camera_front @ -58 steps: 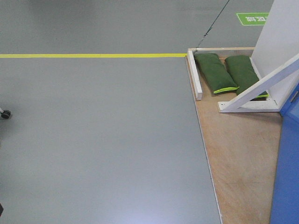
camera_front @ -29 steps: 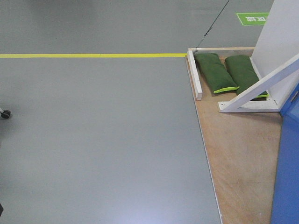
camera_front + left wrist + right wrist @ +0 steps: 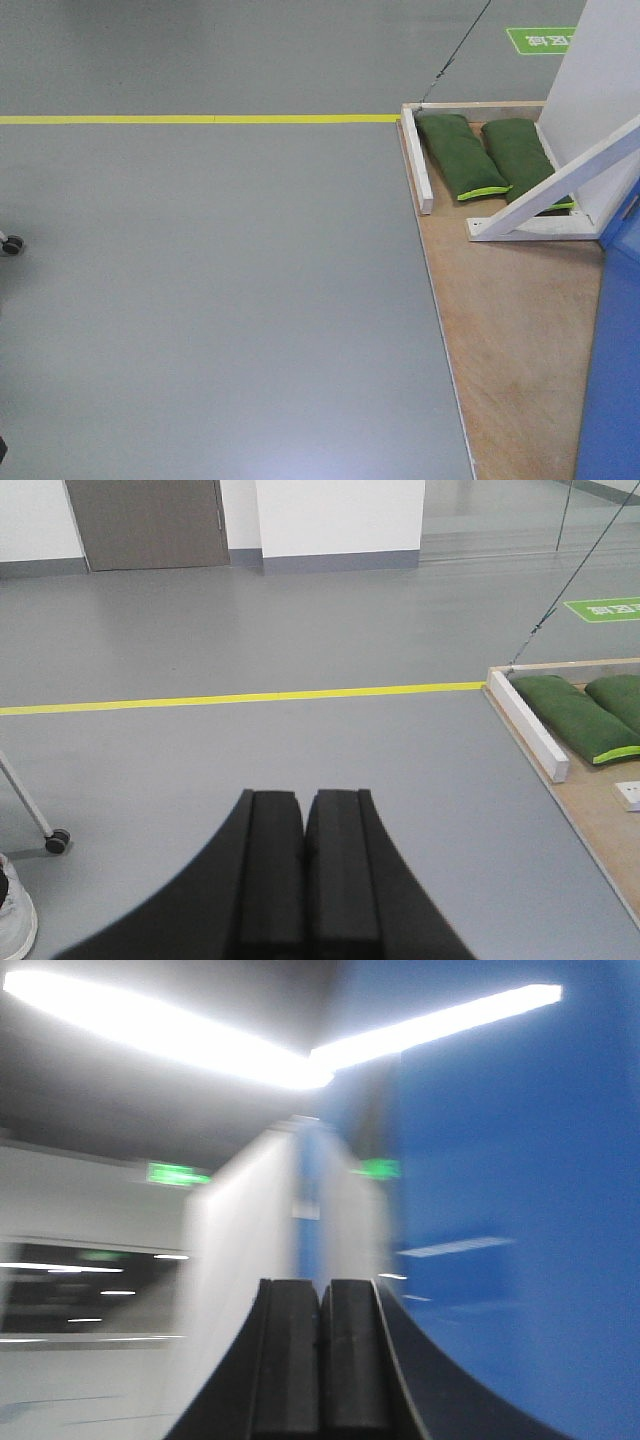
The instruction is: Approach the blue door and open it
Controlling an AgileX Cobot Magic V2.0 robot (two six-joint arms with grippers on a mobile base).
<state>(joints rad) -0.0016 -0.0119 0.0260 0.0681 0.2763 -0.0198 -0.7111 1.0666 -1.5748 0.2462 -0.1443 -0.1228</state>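
Note:
The blue door (image 3: 612, 380) shows as a glossy blue panel at the right edge of the front view, standing on a plywood platform (image 3: 515, 330). In the right wrist view the blue door (image 3: 510, 1210) fills the right half, blurred; its handle and lock are not visible. My right gripper (image 3: 321, 1285) is shut and empty, pointing up beside the door's face. My left gripper (image 3: 304, 798) is shut and empty, held over the grey floor.
Two green sandbags (image 3: 462, 155) lie on the platform behind a white wooden brace (image 3: 555, 185) and a white rail (image 3: 417, 160). A yellow floor line (image 3: 200, 119) runs across. A caster wheel (image 3: 12, 244) is at the left. A white wall panel (image 3: 600, 70) stands behind.
The front view has barely shifted; the scene stays nearly the same across the frames.

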